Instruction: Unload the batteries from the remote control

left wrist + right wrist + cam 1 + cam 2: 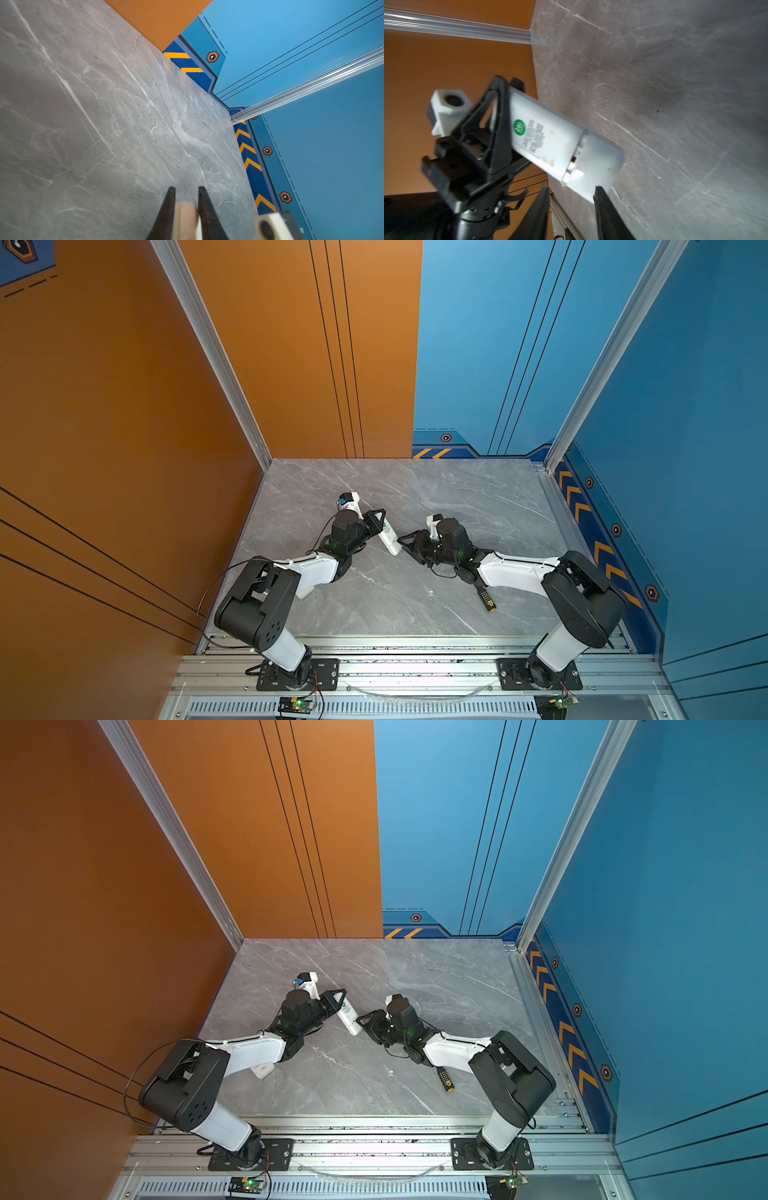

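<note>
Batteries: none shows in any view; we judge that they sit inside the remote control (pixel 546 141), behind the battery cover (pixel 600 166).
Remote control: tilted over the bench (pixel 457 497), between the two arms in both top views; its back, with a green sticker (pixel 519 127), faces the right wrist camera; we cannot tell whether its free end touches the bench.
Battery cover: at the free end; a narrow gap shows along its seam, so we judge it loosened but not off.
Left tool (pixel 375 522): pinching the remote control across its thickness, at the sticker end.
Right tool (pixel 570 188): spread; one finger just beside the cover's corner, the other apart from it; nothing held.
Step in hand: drawing the cover off, as we judge it.
Doing it well: we hold the left pinch firm; we set the right fingers on the cover beyond the seam, never on the body; we pull along the remote's length, away from the left tool; we avoid turning the opening downward, lest batteries drop.
Around: a screwdriver (pixel 486 600) lies on the bench by the right arm; a white piece (pixel 262 1071) lies partly under the left arm.
</note>
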Robot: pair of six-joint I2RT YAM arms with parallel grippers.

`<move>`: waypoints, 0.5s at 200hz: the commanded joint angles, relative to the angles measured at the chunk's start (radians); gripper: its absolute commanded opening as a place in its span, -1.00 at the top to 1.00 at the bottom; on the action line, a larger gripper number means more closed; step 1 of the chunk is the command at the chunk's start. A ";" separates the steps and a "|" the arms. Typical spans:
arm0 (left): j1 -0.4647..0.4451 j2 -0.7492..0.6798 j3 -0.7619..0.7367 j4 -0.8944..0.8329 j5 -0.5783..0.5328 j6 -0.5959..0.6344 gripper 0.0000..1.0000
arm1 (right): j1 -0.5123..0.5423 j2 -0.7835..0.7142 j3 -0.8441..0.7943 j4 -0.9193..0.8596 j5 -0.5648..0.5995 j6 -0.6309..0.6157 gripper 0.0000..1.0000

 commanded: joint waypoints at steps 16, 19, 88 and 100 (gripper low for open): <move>-0.016 0.023 0.007 -0.038 -0.018 0.030 1.00 | -0.005 -0.027 0.006 0.041 -0.005 -0.010 0.26; -0.016 0.024 0.009 -0.038 -0.018 0.029 1.00 | -0.006 -0.023 0.010 0.041 -0.007 -0.010 0.26; -0.008 0.044 0.012 0.033 -0.011 -0.022 1.00 | 0.002 0.038 -0.073 0.152 -0.008 0.049 -0.27; -0.004 0.056 0.002 0.070 -0.013 -0.045 1.00 | 0.006 0.062 -0.092 0.218 0.007 0.077 -0.26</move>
